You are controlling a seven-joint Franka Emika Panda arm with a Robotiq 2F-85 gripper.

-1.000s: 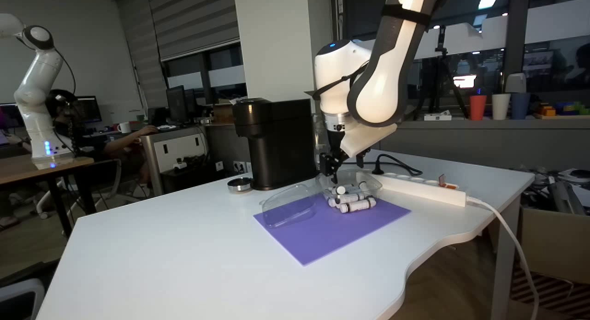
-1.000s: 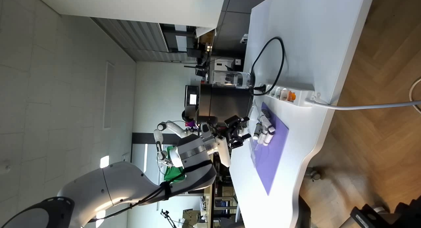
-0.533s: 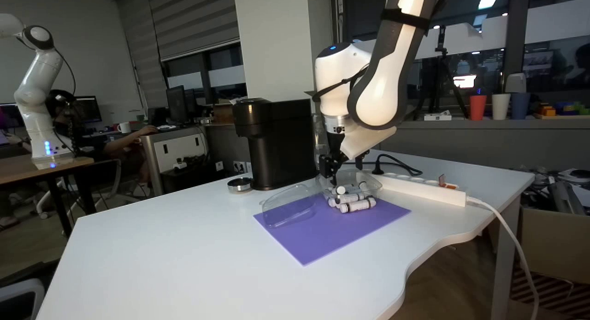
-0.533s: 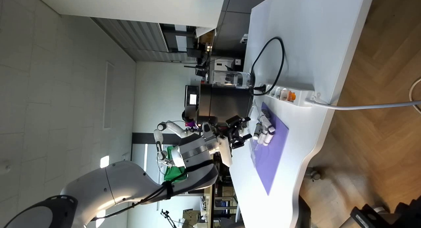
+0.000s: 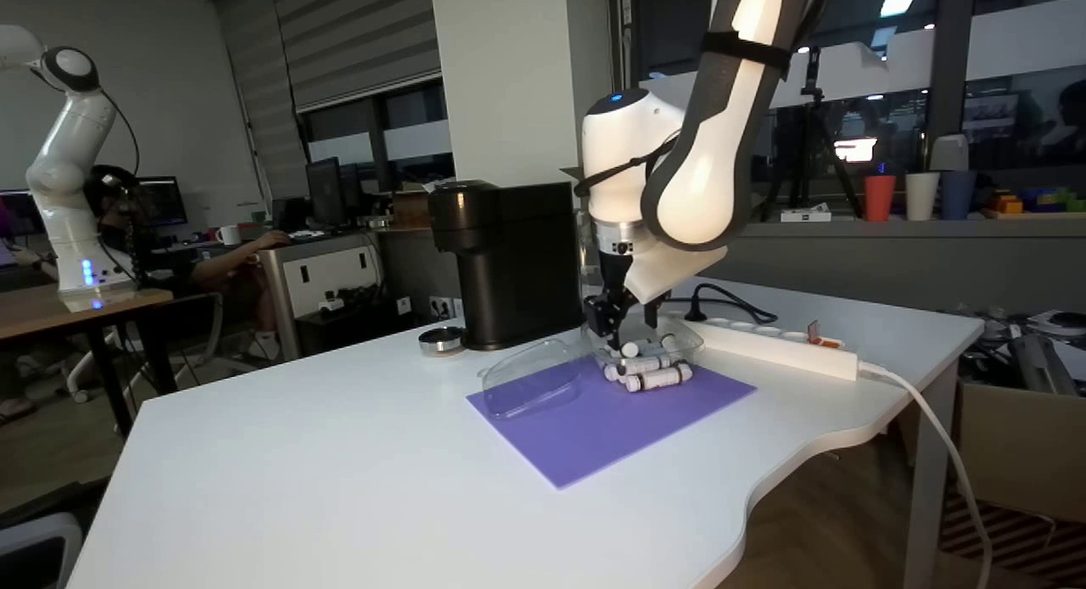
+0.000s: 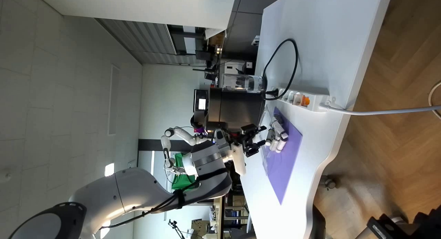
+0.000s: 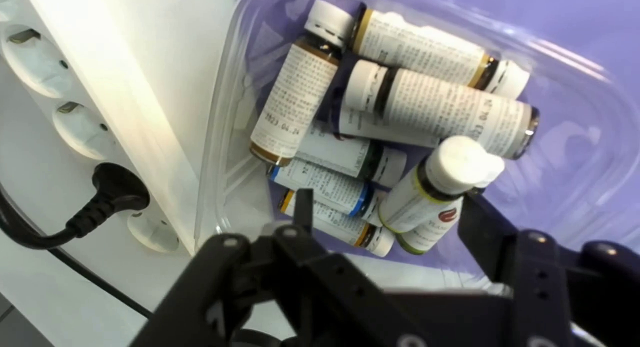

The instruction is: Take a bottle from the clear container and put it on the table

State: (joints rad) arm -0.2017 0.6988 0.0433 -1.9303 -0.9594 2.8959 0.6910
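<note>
Bottles (image 7: 295,99) heaped in the tub (image 7: 212,152), lying at mixed angles. One bottle (image 7: 425,184) tilted, cap raised, also in the tub. Tool (image 7: 388,202) over the tub: jaws wide apart, nothing in grip; in the wrist view the tilted bottle shows between them, contact cannot be told. Tub sits partly on the mat (image 5: 594,436), mat on the counter (image 5: 339,470). Just beside the tub: power strip (image 5: 776,349) with black plug (image 7: 120,187) seated, and clear lid (image 5: 534,381). Whether lid joins tub: cannot tell. Near the tub: machine (image 5: 522,266), black, upright.

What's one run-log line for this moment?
Black narrow fingers: open | white-capped cylindrical bottles: piled in clear plastic container | grasp: not yet made
</note>
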